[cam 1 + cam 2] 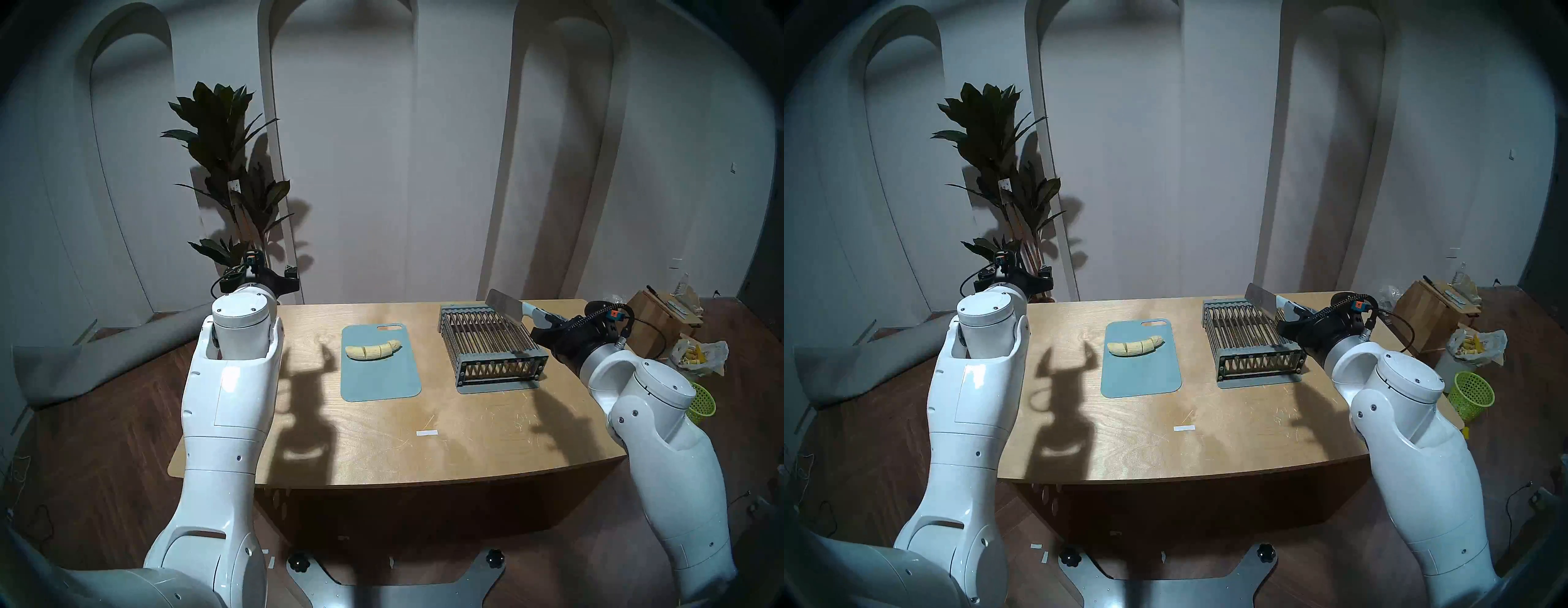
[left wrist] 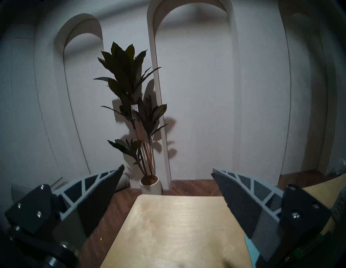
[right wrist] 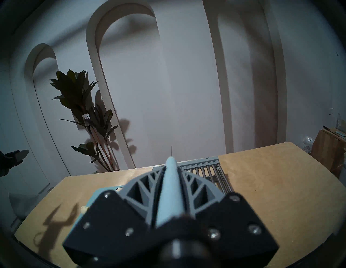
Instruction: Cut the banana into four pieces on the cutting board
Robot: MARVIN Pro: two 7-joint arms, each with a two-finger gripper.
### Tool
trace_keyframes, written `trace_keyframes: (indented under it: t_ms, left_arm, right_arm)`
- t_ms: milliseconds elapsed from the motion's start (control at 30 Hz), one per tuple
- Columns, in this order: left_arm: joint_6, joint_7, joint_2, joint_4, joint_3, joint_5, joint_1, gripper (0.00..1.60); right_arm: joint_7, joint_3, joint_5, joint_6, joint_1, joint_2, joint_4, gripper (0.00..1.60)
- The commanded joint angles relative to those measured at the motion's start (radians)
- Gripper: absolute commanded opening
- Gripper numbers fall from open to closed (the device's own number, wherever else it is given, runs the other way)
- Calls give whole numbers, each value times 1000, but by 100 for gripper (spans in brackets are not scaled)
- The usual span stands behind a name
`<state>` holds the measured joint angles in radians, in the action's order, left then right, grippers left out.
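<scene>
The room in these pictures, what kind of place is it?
Probably an indoor demo or test room set up as a mock kitchen: a wooden table with a cutting board and rack, plain white walls with arched niches, and a potted plant.

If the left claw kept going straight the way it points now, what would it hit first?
Probably nothing close. The left claw stands open and empty, pointing level over the far table edge. Beyond are bare floor and the potted plant slightly left, then the wall; depth is unclear.
</scene>
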<state>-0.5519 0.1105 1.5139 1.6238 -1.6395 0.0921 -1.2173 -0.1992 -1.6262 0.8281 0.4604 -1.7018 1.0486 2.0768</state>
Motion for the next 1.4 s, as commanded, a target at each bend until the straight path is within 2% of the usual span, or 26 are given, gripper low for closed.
trace_keyframes:
  t_ms: [0,133,167,200,233,267,300,533,833,1167,1367]
  left_arm:
    - [-101,5,6,111,5,9,-24,160]
    - [-135,-30,-15,130,7,-4,-26,160]
    - [-139,-47,-23,130,6,-12,-24,160]
    - [-138,-87,-46,126,6,-25,-20,160]
    - [-142,-96,-52,121,3,-27,-18,160]
    - [-137,-116,-63,117,2,-34,-18,160]
    - [-140,-126,-69,108,-4,-37,-17,160]
    - [-107,-191,-117,54,-14,-48,-31,160]
    - [-26,-230,-148,11,-14,-53,-38,160]
    - [-36,-257,-138,62,-27,-82,-57,160]
    - [-39,-262,-130,73,-41,-101,-78,160]
  right_arm:
    - [-15,17,18,17,113,-3,-40,0]
    - [-28,36,24,39,151,-5,-68,0]
    - [-33,46,26,50,175,-2,-83,0]
    - [-35,43,27,48,164,-5,-79,0]
    - [-45,60,30,69,210,1,-108,0]
    - [-43,49,31,58,180,-2,-91,0]
    - [-50,61,32,72,210,2,-109,0]
    - [-82,80,45,102,241,12,-136,0]
    - [-113,83,57,110,204,28,-115,0]
    - [-136,71,70,108,146,33,-69,0]
    - [-147,54,82,111,75,27,-41,0]
